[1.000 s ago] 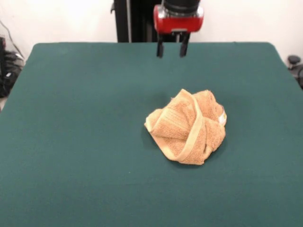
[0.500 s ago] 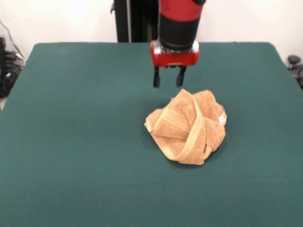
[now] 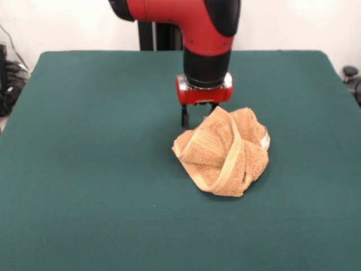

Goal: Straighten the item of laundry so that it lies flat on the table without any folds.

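The tan-orange towel (image 3: 223, 152) lies crumpled in a mound on the green table (image 3: 84, 169), right of the middle. A smoother woven band runs over its front, and a small white tag (image 3: 264, 139) shows at its right side. My gripper (image 3: 198, 118) hangs from the red and black arm just behind the towel's far left edge, low over the table. It is open and holds nothing. One finger (image 3: 184, 117) shows fully. The other is partly hidden behind the towel's top fold.
The black pedestal (image 3: 161, 34) stands behind the table's far edge. Dark cables and gear (image 3: 8, 79) lie off the left edge. A dark object (image 3: 352, 76) sits off the right edge. Green cloth surrounds the towel on all sides.
The arm has come forward and down from the table's far edge to just behind the towel. The gripper stays open. The towel has not moved.
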Controlling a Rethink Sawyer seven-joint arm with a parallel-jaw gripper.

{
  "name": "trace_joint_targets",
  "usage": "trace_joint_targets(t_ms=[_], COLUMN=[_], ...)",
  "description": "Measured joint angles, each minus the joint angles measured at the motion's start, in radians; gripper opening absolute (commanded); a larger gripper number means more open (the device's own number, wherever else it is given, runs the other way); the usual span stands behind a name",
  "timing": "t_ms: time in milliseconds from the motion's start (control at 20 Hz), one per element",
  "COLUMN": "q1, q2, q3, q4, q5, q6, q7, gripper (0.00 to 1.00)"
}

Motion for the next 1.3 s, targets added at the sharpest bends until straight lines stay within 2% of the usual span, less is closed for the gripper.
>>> trace_joint_targets(t_ms=[650, 1300], q1=[-0.063, -0.060], q2=[0.005, -0.007], q3=[0.067, 0.092], q4=[-0.002, -0.024], q5=[-0.013, -0.051], q6=[-0.007, -0.018], q7=[0.000, 0.000], gripper=[1.00, 1.00])
